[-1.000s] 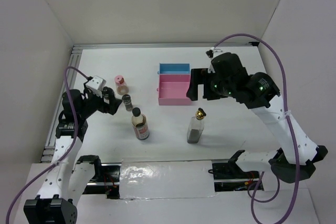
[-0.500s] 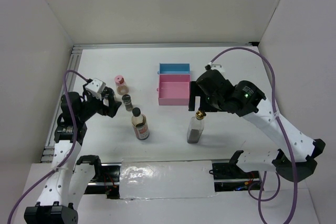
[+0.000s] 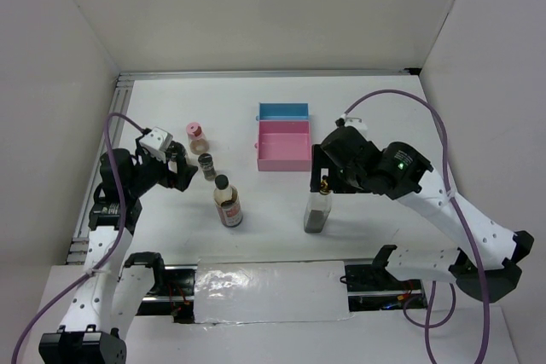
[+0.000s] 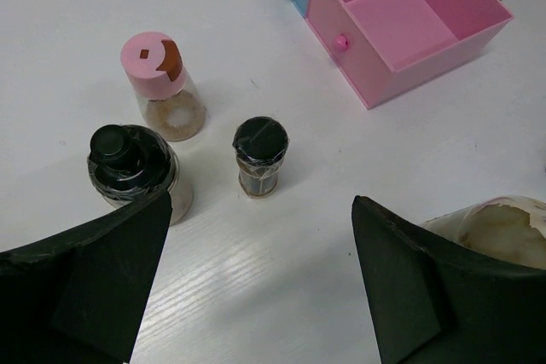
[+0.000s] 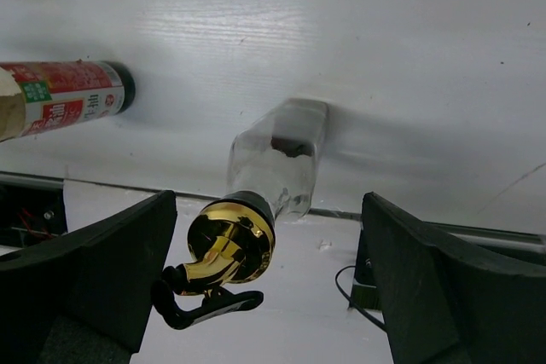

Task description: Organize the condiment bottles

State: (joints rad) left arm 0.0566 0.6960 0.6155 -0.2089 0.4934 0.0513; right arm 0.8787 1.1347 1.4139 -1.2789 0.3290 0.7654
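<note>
Right gripper (image 5: 264, 274) spread wide astride the gold-capped bottle (image 5: 277, 164) at its neck, not touching, seemingly lined up to grab; left gripper (image 4: 260, 274) likewise spread, facing a dark-capped jar (image 4: 261, 155).

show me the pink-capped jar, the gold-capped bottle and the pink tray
pink-capped jar (image 4: 152, 64), left wrist view, on its pink cap
gold-capped bottle (image 5: 277, 164), right wrist view, on its clear body
pink tray (image 4: 401, 19), left wrist view, on its bare floor

Right jaws over upright gold-capped bottle (image 3: 316, 213)
</note>
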